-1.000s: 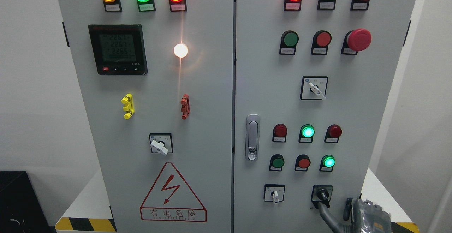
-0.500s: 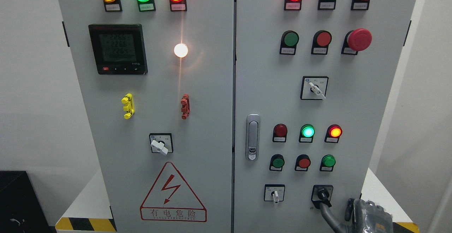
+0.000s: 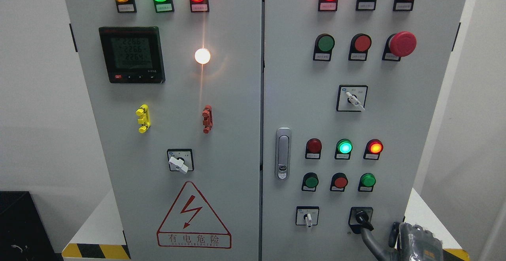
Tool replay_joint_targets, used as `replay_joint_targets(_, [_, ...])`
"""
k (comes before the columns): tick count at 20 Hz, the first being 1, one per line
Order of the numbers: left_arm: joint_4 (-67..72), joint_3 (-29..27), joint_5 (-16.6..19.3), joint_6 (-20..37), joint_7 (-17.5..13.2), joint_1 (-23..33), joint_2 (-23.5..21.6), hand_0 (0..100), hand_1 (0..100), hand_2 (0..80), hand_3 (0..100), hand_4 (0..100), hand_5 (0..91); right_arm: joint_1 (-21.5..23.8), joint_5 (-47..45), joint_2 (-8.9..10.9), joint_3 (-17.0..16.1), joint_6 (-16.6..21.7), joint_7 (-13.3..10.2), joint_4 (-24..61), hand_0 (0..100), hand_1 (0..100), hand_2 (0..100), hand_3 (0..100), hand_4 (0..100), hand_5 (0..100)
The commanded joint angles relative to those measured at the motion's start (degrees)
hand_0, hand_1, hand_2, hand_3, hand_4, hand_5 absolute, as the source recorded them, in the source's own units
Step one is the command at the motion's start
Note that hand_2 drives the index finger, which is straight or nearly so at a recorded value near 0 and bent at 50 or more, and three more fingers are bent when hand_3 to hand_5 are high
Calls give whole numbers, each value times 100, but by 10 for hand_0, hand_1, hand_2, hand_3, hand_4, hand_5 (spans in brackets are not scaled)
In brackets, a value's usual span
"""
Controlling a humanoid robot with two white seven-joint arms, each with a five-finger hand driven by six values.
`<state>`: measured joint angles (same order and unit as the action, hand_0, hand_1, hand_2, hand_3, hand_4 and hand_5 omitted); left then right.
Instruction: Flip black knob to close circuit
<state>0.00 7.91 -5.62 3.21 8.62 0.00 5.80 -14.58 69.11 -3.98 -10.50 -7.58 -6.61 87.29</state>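
My right hand [image 3: 411,243] is at the bottom right corner, with one finger [image 3: 369,235] touching the black knob [image 3: 363,218] low on the right door of the cabinet [image 3: 237,95]. I cannot tell if the other fingers are curled. The knob's handle points down-right.

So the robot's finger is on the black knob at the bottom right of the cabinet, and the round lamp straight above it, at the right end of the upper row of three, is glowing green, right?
Not quite. In the head view the right hand does have a finger on the black knob, but the lamp at the right end of that row glows red-orange. The green glow comes from the middle lamp of that row.
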Motion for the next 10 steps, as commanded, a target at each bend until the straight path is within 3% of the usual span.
replay_joint_targets(1, [-167,0,0,5,-1,123,0,120,556,0,0,0,0,-10,-55,29,-22,-7,-25,24,0,31,834,992,856,904])
replay_joint_targets(10, [-167,0,0,5,-1,132,0,120,556,0,0,0,0,-19,-55,28,4,2,-34,51,0,34,833,990,855,904])
